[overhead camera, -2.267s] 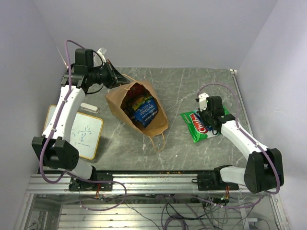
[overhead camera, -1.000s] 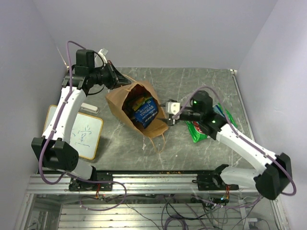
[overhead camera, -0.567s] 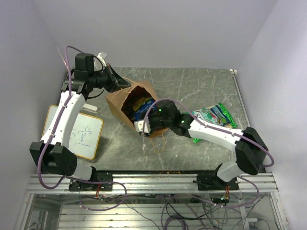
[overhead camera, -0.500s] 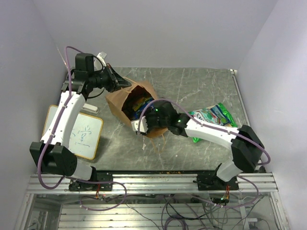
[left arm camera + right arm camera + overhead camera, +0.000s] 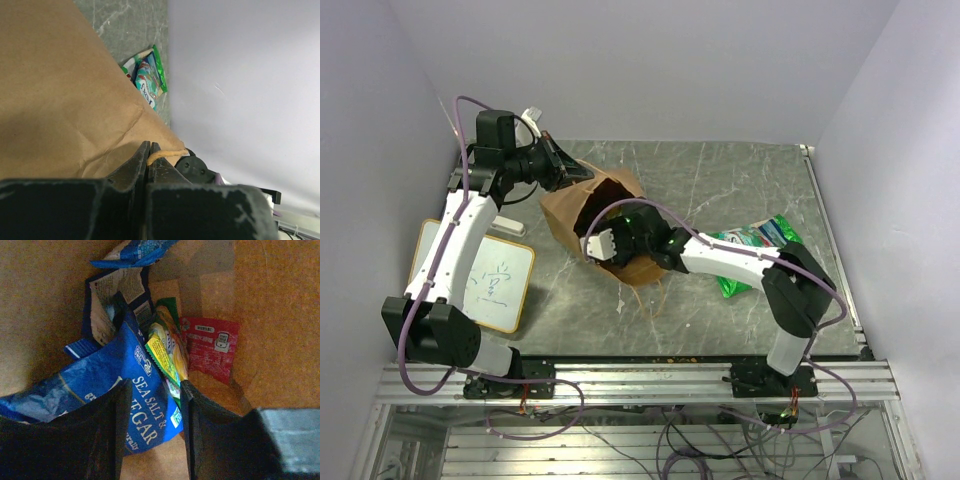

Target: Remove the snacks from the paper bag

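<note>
The brown paper bag (image 5: 560, 213) lies on its side, mouth toward the near right. My left gripper (image 5: 580, 172) is shut on its string handle (image 5: 166, 153) at the far rim, with the bag wall (image 5: 60, 100) beside it. My right gripper (image 5: 608, 243) is open and reaches into the bag's mouth. In the right wrist view its jaws (image 5: 155, 385) stand apart around the corner of a blue packet (image 5: 115, 385) with white print. Beside that lie a yellow-green packet (image 5: 165, 352), a small red one (image 5: 210, 347) and more blue ones (image 5: 132, 252). The green-white packet (image 5: 758, 246) lies on the table at right.
A small whiteboard (image 5: 496, 281) lies at the left edge, with a white block (image 5: 507, 225) just behind it. The bag's second handle (image 5: 645, 297) trails toward the near edge. Walls close the table on the left, back and right.
My right arm left the green-white packet on the table, swung left and pushed its open gripper into the bag's mouth. My left gripper kept hold of the handle.
</note>
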Robot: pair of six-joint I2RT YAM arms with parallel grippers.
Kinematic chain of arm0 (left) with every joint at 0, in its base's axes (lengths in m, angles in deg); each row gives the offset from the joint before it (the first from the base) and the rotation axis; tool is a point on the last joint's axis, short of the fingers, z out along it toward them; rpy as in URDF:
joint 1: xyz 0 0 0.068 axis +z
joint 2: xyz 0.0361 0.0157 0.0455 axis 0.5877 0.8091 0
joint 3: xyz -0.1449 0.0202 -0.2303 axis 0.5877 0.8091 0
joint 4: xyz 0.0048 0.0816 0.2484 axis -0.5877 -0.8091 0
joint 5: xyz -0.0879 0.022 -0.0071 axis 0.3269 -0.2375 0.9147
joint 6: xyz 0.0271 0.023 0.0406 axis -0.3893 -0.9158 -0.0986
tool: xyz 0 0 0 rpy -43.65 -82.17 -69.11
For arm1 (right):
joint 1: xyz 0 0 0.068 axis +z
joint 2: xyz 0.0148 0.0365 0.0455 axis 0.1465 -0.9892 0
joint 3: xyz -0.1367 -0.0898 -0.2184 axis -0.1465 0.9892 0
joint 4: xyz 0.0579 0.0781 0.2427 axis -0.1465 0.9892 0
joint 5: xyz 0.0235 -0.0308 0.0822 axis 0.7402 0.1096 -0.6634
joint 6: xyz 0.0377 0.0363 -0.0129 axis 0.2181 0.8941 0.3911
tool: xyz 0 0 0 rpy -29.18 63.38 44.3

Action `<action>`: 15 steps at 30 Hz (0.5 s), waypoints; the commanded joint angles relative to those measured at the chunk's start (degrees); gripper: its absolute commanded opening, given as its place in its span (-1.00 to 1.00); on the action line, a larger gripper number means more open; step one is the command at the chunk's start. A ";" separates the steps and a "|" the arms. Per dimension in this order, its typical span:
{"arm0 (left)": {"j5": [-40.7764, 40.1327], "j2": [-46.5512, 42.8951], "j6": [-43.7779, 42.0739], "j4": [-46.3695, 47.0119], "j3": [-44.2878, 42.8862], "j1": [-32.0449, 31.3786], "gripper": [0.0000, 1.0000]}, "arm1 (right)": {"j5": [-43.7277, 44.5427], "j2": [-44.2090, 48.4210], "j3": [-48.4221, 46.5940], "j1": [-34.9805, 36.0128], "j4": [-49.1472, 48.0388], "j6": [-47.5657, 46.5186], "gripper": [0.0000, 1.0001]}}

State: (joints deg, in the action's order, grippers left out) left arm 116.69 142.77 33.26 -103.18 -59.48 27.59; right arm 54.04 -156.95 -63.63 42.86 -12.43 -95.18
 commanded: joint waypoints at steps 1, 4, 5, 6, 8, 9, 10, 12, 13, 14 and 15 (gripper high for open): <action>2.00 -1.84 -0.36 1.48 -0.95 0.19 -0.86 | 0.06 -2.04 -3.26 -1.25 -1.35 1.04 -0.16; 2.39 -1.42 -1.55 0.58 -1.51 0.23 -0.86 | -2.59 -3.11 -4.75 -2.29 -1.00 3.11 -0.16; 2.80 -1.15 -1.93 0.18 -1.76 0.23 -0.86 | -3.33 -3.81 -5.27 -2.39 -0.44 3.30 -0.16; 3.40 -0.93 -2.33 -0.19 -2.14 0.23 -0.86 | -3.52 -4.33 -5.65 -2.49 -0.37 3.44 -0.16; 3.97 -0.21 -3.73 -1.84 -3.55 0.23 -0.86 | -3.82 -5.51 -6.24 -2.55 -1.09 3.79 -0.16; 4.06 0.31 -4.75 -3.11 -4.56 0.23 -0.86 | -4.20 -6.08 -6.62 -2.57 -1.06 3.73 -0.15; 4.01 0.92 -5.85 -4.41 -5.87 0.23 -0.86 | -4.77 -6.90 -7.19 -2.60 -0.75 3.52 -0.15; 4.14 1.41 -7.18 -5.97 -7.09 0.23 -0.86 | -6.06 -8.11 -7.94 -2.85 -0.11 2.86 -0.14; 4.24 1.55 -7.19 -5.98 -7.26 0.23 -0.86 | -6.69 -8.65 -8.14 -2.85 -0.13 2.63 -0.12; 4.45 1.72 -6.95 -5.75 -7.29 0.23 -0.86 | -7.02 -9.09 -8.21 -2.88 -0.58 2.43 -0.11; 4.62 1.96 -6.99 -5.82 -7.53 0.11 -0.86 | -7.24 -9.54 -8.40 -2.86 -1.04 2.15 -0.09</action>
State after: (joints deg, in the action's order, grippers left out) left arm 119.18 143.89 28.50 -107.07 -64.57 27.59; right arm 49.62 -164.31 -70.71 40.26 -12.67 -92.76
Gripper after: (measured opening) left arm 0.075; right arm 0.441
